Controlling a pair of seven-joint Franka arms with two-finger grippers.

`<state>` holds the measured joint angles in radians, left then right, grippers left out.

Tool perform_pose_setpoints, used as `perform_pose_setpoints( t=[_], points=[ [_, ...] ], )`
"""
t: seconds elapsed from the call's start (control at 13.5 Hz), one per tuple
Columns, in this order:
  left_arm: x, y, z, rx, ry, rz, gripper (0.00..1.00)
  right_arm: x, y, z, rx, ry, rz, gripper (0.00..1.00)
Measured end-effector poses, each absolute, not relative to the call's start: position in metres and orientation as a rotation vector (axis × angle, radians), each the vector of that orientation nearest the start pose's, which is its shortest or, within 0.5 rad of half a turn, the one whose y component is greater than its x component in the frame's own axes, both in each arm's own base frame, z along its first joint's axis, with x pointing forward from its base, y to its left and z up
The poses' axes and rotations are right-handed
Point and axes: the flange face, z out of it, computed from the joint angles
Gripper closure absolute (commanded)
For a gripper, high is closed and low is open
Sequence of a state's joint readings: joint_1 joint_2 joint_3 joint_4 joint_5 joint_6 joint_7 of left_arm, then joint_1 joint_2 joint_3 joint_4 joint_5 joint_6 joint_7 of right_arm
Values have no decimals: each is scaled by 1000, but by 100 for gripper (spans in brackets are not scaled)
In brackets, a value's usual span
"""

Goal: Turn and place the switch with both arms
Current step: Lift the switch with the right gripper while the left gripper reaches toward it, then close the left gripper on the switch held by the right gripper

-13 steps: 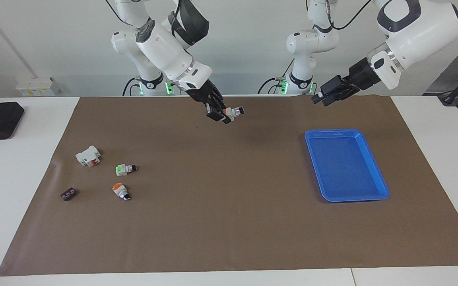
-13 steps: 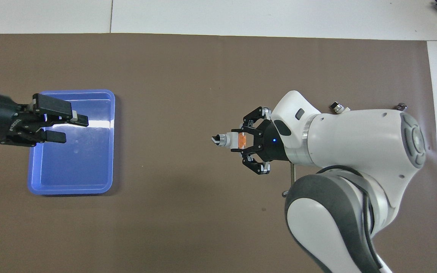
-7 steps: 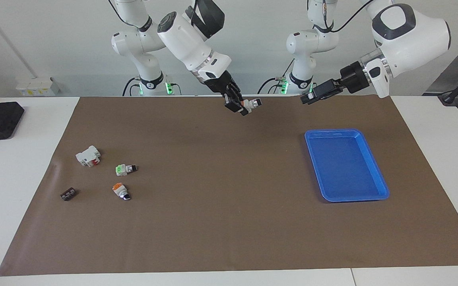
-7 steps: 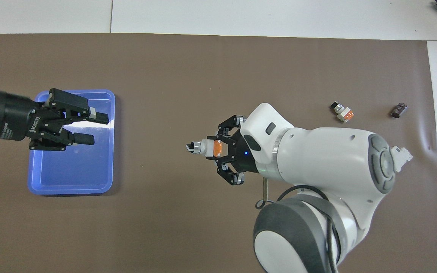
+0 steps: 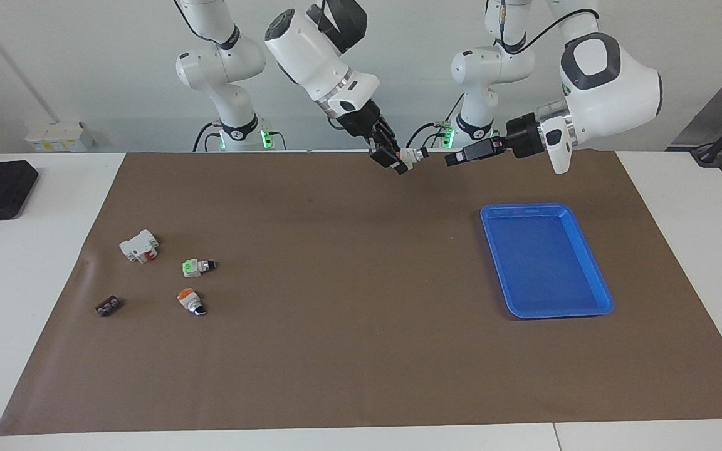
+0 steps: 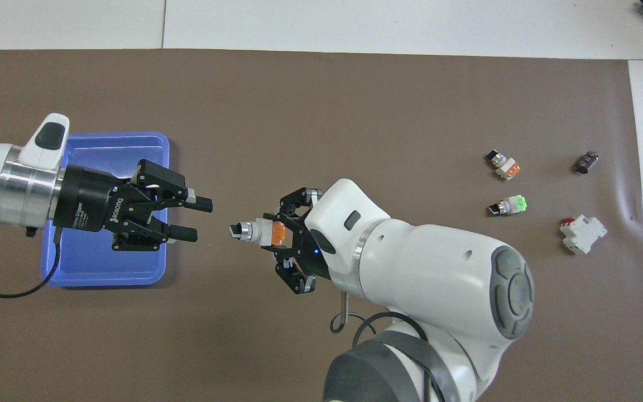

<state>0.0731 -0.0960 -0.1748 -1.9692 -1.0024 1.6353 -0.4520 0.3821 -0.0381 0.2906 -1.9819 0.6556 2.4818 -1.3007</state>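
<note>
Right end effector (image 6: 277, 241), clamped on the orange-ended, white-bodied, black-knobbed switch (image 6: 254, 231), has carried it mid-air above the brown mat (image 5: 361, 351) toward the partly open, empty left end effector (image 6: 190, 218), readying the handover.

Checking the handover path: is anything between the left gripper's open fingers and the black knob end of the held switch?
Nothing: in the overhead view only bare brown mat shows between the left gripper and the switch, held by the right gripper.
</note>
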Motion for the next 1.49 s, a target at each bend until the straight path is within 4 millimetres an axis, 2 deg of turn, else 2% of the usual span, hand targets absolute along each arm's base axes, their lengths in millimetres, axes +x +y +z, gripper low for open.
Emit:
perform_pose_setpoints(
  t=[0.52, 0.89, 1.19, 1.49],
  points=[
    [494, -144, 543, 2076, 617, -635, 52, 460, 367, 539, -1895, -1875, -902, 100],
    [491, -156, 545, 2060, 602, -650, 53, 460, 367, 539, -1895, -1875, -902, 100],
    [489, -170, 547, 2058, 606, -652, 59, 460, 367, 539, -1895, -1875, -902, 100],
    [490, -172, 543, 2057, 624, -635, 61, 461, 367, 539, -1897, -1873, -908, 100]
  ],
)
